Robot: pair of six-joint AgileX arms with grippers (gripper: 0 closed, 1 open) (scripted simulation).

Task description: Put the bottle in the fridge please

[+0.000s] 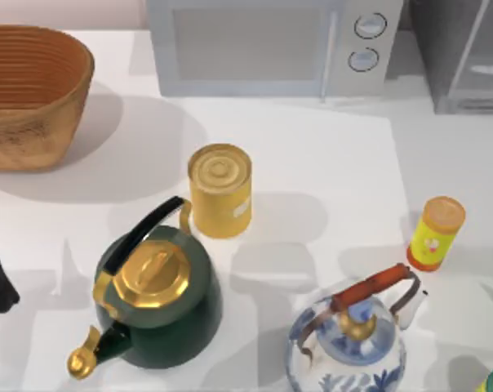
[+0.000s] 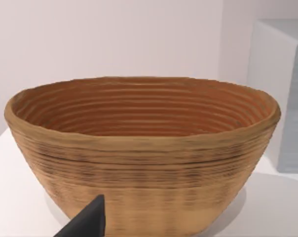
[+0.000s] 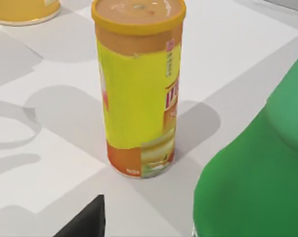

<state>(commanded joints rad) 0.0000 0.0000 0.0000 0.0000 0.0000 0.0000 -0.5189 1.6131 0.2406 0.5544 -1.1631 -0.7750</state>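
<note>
The bottle is seen upright near the table's right edge in the top view; a green object just beside it is shown close by the right wrist view. The fridge stands at the far right, behind the bottle. A blue-and-white kettle sits near the bottle's left. Whether either gripper is spread cannot be told.

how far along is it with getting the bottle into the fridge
Nothing looks done yet. The bottle stands upright on the table at the right, ungripped, and the fridge sits at the far right corner. In hand: the right wrist view shows the bottle close in front, so the right arm seems to be lining up on it. Left: grasping the bottle, carrying it over and putting it inside the fridge.
</note>
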